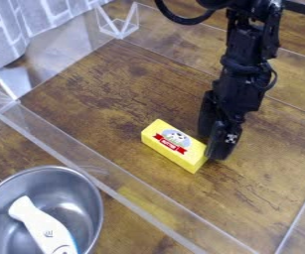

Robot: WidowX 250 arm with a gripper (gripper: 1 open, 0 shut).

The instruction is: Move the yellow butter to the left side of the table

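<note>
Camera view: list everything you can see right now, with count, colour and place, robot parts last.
butter: one, yellow with a red label, centre of the table, lying flat
table: one, dark brown wood, fills most of the view
bowl: one, silver metal, bottom left, on the wood outside the clear panels
utensil: one, white, inside the bowl
clear panels: several, transparent, around the work area
arm: one, black, coming down from top right
gripper: one, black, pointing down just right of the butter, open
</note>
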